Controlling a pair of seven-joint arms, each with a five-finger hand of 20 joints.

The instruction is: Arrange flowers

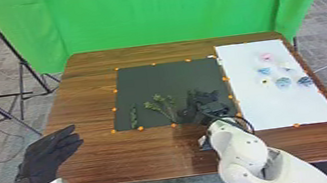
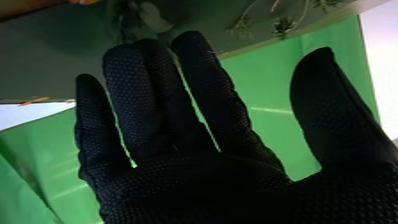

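- Right hand [image 1: 203,107]: over the near right part of the dark mat [image 1: 145,81]; fingers straight and spread, thumb well apart, nothing pinched.
- Left hand [image 1: 47,153]: by the counter's [image 1: 85,104] left edge, fingers extended.
- Green sprigs [image 1: 158,105]: lying on the mat, left of the right hand, their stems toward the near edge; a narrow one [image 1: 134,117] lies farther left.
- Flowers: on the white sheet [image 1: 245,54], right of the mat; a pink one [image 1: 267,57] lies farthest off, blue ones [image 1: 282,83] nearer.
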